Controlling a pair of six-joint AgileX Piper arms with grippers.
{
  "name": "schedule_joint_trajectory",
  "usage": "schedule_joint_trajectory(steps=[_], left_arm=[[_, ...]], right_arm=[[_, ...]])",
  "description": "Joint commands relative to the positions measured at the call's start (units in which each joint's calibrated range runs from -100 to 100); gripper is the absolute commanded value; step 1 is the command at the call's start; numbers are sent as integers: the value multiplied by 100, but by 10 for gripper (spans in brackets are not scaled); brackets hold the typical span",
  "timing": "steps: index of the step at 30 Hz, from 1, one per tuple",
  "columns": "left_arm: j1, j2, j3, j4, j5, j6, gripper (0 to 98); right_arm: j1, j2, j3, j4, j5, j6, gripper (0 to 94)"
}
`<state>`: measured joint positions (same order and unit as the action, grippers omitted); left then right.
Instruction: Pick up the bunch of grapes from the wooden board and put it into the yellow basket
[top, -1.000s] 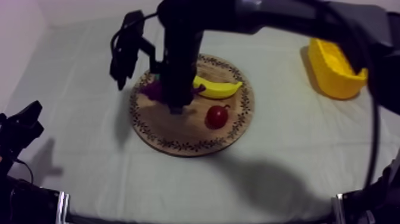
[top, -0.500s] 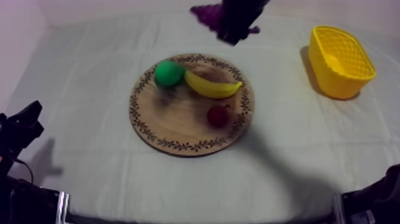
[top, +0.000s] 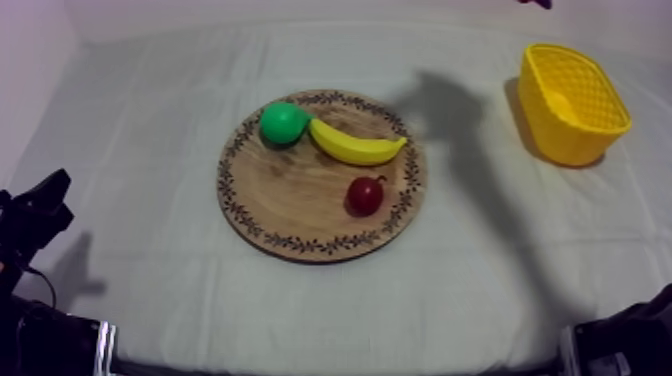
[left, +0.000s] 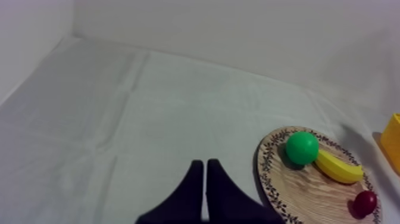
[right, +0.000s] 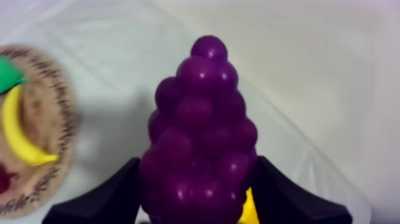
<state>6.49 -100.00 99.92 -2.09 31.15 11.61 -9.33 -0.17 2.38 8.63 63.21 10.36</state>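
Right gripper (right: 197, 179): clamped on the bunch of grapes (right: 201, 119), with one black finger (right: 110, 199) on each flank and the narrow end of the bunch pointing away from the gripper.
Grapes, place: in the air, clear of the wooden board (top: 300, 205). In the top view a scrap of purple sits at the far edge, beyond the yellow basket (top: 565, 140).
Just changed: a second ago the right arm stood over the board with the grapes at its fingers. Half a second ago the bunch hung above the far cloth. Now it has travelled on toward the basket side, and the arm's shadow (top: 450, 100) lies on the cloth between board and basket.
Meaning for the task: the pick-up looks done and the carry is under way. What seems left is to come over the basket, lower and let go. A sliver of yellow under the bunch in the right wrist view may be the basket, though that is not certain.
Left gripper (left: 205, 190): fingers pressed together on nothing, parked low at its own side.
Left on the board: a green fruit (top: 283, 122) touching the banana (top: 358, 147), with the small red fruit (top: 364, 195) apart from both.
Writing and brands: none readable. The board's rim carries only a leafy pattern, and the basket is plain mesh.
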Motion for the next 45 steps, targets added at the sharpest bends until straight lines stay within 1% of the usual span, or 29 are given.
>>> schedule_joint_trajectory(steps=[1,6,11,15,20,22,26,33,37,42,45], left_arm=[[-1,0,-4,-4,-3,-1,1],[-1,0,-4,-4,-3,-1,1],[-1,0,-4,-4,-3,-1,1],[-1,0,-4,-4,-3,-1,1],[-1,0,-4,-4,-3,-1,1],[-1,0,-4,-4,-3,-1,1],[-1,0,-4,-4,-3,-1,1],[-1,0,-4,-4,-3,-1,1],[-1,0,-4,-4,-3,-1,1],[-1,0,-4,-4,-3,-1,1],[-1,0,-4,-4,-3,-1,1]], right_arm=[[450,-1,-9,9,-85,-102,384],[949,20,92,11,-282,-303,389],[1329,129,278,-66,-362,-405,390],[1548,269,428,-166,-336,-412,390],[1684,507,660,-342,-277,-303,391],[1709,635,697,-447,-170,-213,392],[1732,935,645,-705,264,41,395],[1743,1606,334,-964,854,181,406],[1738,1997,159,-1066,956,245,450],[1741,2353,83,-1163,816,317,581],[1741,2479,47,-1148,680,311,638]])
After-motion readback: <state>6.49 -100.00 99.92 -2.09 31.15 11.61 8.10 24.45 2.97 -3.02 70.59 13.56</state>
